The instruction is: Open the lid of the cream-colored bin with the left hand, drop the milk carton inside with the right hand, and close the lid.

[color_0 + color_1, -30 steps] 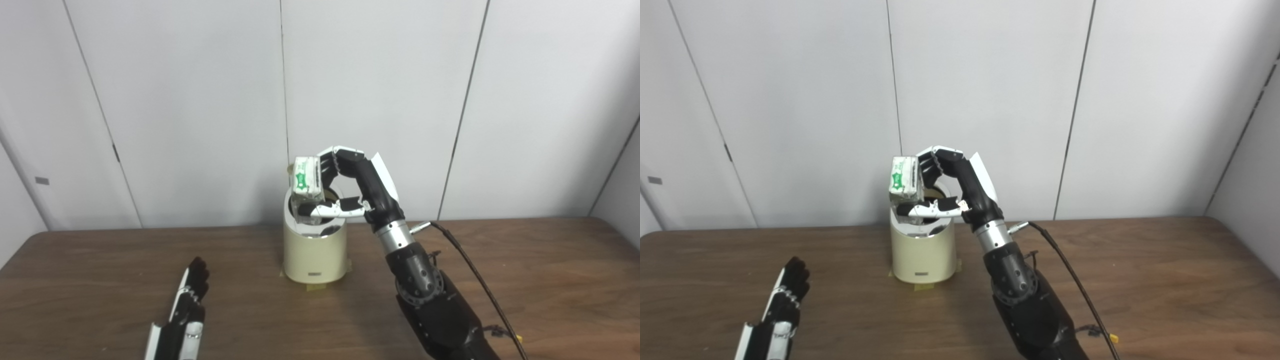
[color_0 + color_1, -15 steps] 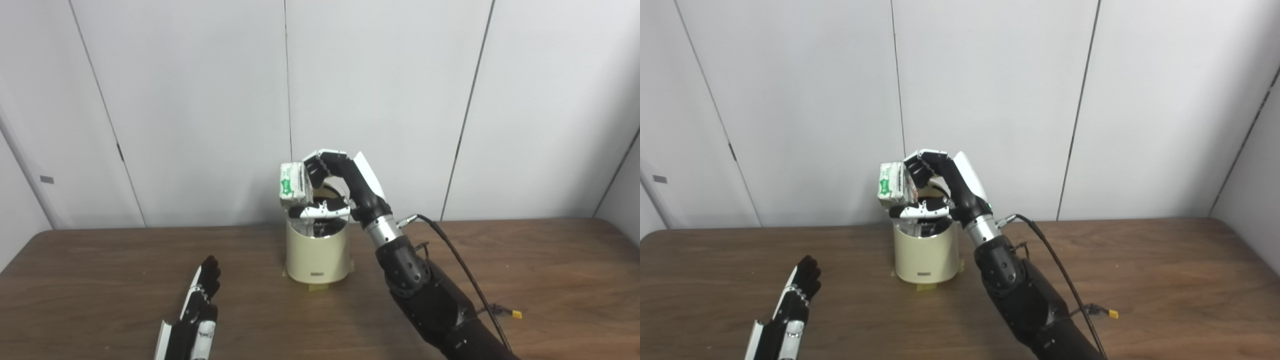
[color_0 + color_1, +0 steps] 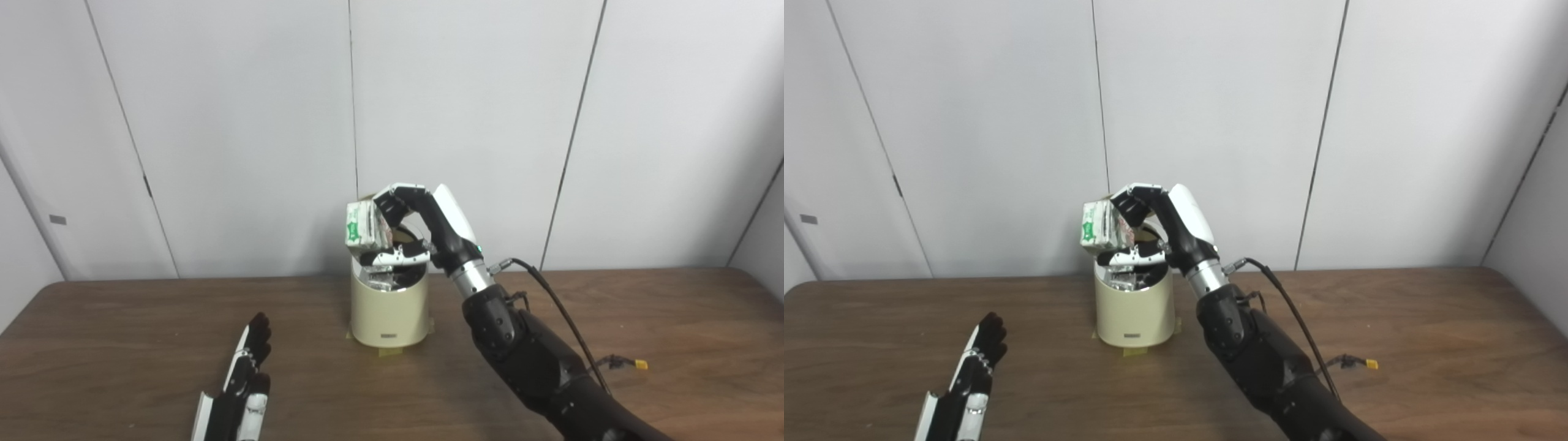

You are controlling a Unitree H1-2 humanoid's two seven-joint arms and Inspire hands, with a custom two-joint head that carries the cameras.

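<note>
The right hand [image 3: 410,226] grips the milk carton [image 3: 362,225] just above the open mouth of the cream bin [image 3: 388,303], toward its left rim. It should centre the carton over the opening before letting go. The left hand [image 3: 245,383] is held open above the table, well apart, which leaves room around the bin.

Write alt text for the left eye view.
The right hand holds a milk carton just above the open cream-colored bin on a wooden table. The left hand hovers open nearby.
</note>
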